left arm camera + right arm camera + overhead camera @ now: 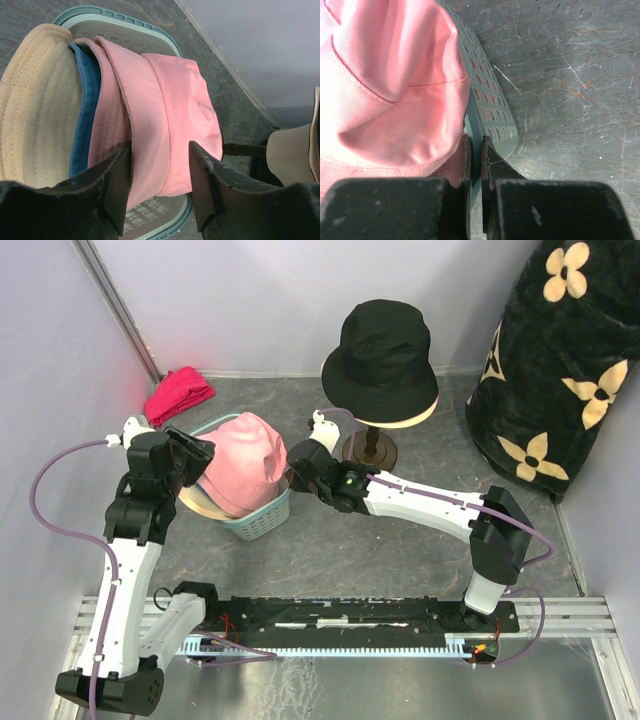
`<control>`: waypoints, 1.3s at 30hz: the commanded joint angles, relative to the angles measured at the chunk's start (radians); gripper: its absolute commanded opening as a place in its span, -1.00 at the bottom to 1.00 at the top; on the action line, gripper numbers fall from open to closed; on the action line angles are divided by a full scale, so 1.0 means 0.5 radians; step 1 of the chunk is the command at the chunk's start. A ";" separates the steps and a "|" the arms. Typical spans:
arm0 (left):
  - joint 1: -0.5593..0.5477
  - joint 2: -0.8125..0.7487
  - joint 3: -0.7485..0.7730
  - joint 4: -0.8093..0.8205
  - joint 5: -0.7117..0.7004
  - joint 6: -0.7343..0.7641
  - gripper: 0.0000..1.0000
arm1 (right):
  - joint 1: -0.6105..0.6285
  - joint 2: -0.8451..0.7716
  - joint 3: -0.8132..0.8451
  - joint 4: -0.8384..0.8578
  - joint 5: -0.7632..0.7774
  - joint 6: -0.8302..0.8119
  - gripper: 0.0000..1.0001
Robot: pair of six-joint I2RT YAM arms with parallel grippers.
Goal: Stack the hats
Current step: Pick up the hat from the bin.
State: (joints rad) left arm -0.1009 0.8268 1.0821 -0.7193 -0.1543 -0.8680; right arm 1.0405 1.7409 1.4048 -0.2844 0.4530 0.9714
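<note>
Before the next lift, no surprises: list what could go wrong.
The left gripper straddles the brim of the pink hat, beside the blue hat; closing may catch both. The right gripper seems shut on the basket rim; if it slips, the basket could tip with the hat.

place: probably lab test booth | cues: plain lilac walls, aluminium rail, grey tabletop

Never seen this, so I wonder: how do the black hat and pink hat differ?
The black hat sits on a dark brown stand; the pink hat lies in a teal basket, over a blue hat and a beige hat. The left gripper has its jaws around the pink hat, not the black hat. Both are soft bucket hats.
</note>
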 commanded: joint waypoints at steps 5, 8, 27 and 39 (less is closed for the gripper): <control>0.025 -0.063 -0.139 0.257 0.200 -0.094 -0.37 | -0.007 -0.106 0.034 0.148 -0.018 -0.058 -0.98; 0.030 -0.072 -0.170 0.301 0.227 -0.087 -0.63 | -0.007 -0.109 0.030 0.142 -0.031 -0.062 -0.98; 0.050 -0.271 -0.236 0.436 0.065 -0.121 -0.95 | -0.006 -0.340 0.051 0.103 -0.068 -0.427 -0.06; 0.053 -0.315 -0.259 0.447 0.078 -0.097 -0.95 | -0.021 -0.146 0.396 0.084 -0.298 -0.516 0.05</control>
State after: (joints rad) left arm -0.0845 0.6922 0.9466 -0.5804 -0.1020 -0.9039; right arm 1.0374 1.6318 1.5253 -0.2642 0.3431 0.7376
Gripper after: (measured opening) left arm 0.054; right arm 0.520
